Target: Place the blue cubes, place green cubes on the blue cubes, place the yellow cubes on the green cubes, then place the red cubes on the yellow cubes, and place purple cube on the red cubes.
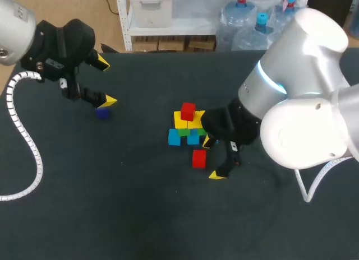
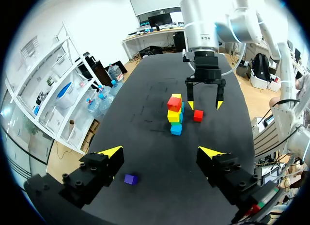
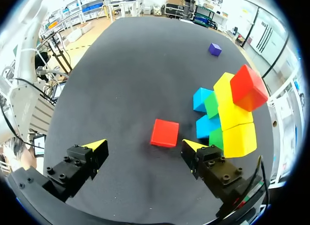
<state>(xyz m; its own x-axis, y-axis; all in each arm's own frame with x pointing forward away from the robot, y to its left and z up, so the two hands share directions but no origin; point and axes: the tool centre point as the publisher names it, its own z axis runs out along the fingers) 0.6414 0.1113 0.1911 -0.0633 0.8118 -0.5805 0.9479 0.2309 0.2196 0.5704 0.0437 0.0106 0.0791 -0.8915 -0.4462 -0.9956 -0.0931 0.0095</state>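
Red loose cube (image 3: 164, 133): between fingers of right claw (image 3: 144, 146), wide open, empty, poised for grasping.
Left claw (image 2: 161, 152): open, empty, above small purple cube (image 2: 130, 179).

The left arm (image 1: 11, 24) is silver with a coiled white cable (image 1: 38, 162); the right arm (image 1: 305, 97) is glossy white with a cyan ring (image 1: 268, 80). The left gripper (image 2: 160, 152) and right gripper (image 3: 144, 145) are black with 2 yellow tips.

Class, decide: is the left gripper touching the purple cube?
Apart. The left wrist view shows the purple cube lying between the fingers of the open left gripper, with a clear gap on each side.
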